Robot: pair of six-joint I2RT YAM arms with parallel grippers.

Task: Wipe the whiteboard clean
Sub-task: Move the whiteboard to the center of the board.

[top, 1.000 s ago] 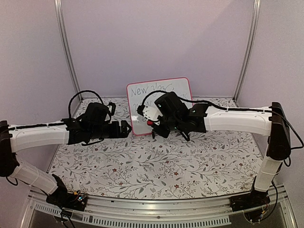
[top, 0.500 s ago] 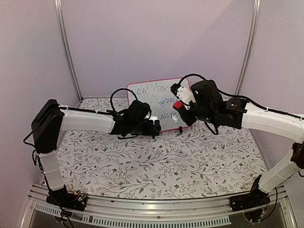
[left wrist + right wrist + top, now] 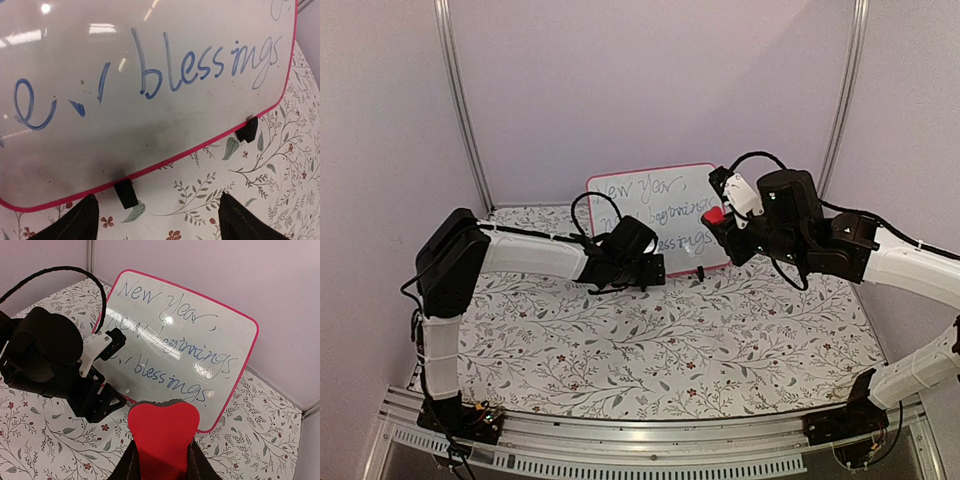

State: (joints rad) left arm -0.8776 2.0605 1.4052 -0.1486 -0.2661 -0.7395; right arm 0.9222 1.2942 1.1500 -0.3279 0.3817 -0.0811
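From the left of the overhead frame, the left gripper (image 3: 656, 270) reaches low toward centre, its jaws spread wide with nothing between them, just in front of the bottom rim of the whiteboard (image 3: 665, 200). Its wrist view shows the rim and two black clip feet (image 3: 126, 193) right ahead. The board stands at back centre of the flower-print table (image 3: 670, 340), tilted against the wall, its long axis running left to right. Blue writing (image 3: 165, 347) still fills it, though the bottom line's first word is partly wiped away. At right centre, the right gripper (image 3: 722, 226) is clamped on a red eraser (image 3: 715, 215) by the board's right rim. Its wrist view suggests the eraser is held clear of the surface, so the writing lies ahead of it and to frame left. This arm looks best placed for the next wipe. A second earlier, the eraser was low against the board's middle and the left gripper was near the board's lower left corner.
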